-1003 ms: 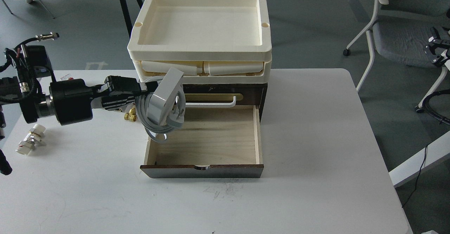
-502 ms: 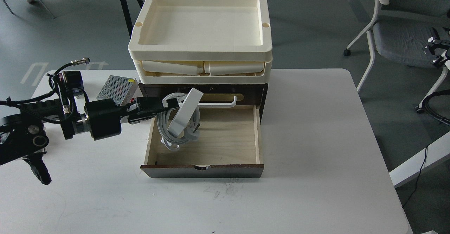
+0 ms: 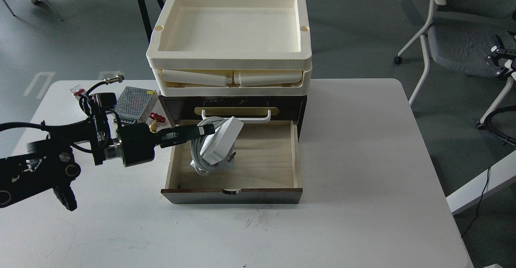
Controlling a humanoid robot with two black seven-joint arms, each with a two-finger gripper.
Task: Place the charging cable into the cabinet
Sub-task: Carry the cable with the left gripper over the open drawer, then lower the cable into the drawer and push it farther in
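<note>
The white table (image 3: pixel 363 159) carries the whole arrangement and leaves free surface on the left, where the arm enters. At its far middle stands the cabinet (image 3: pixel 300 106), a dark brown box set facing the robot so that its drawer pulls toward the viewer. Two cream trays (image 3: pixel 229 60) are stacked on its top, which leaves the drawer as the only open way into the cabinet. The pale wood drawer (image 3: pixel 262 159) is drawn fully out, its floor exposed from above so that a load can be lowered straight in; the white handle (image 3: pixel 242 118) of the panel above lies just behind it.

The left arm reaches in low from the left, over the drawer's left wall, with the left gripper (image 3: pixel 203 130) at its tip. The gripper is clamped on the charging cable (image 3: pixel 219 145), holding it by its upper left part. The strip hangs tilted, its coiled cord drooping toward the drawer floor in the left half of the drawer; whether the cord already rests on the wood cannot be told. The hold is judged to persist because the load is not yet settled flat. The right gripper is out of sight.

Behind the arm lie a perforated metal box (image 3: pixel 135 102) and a small red-handled fitting (image 3: pixel 157 117), the fitting close beside the drawer.
</note>
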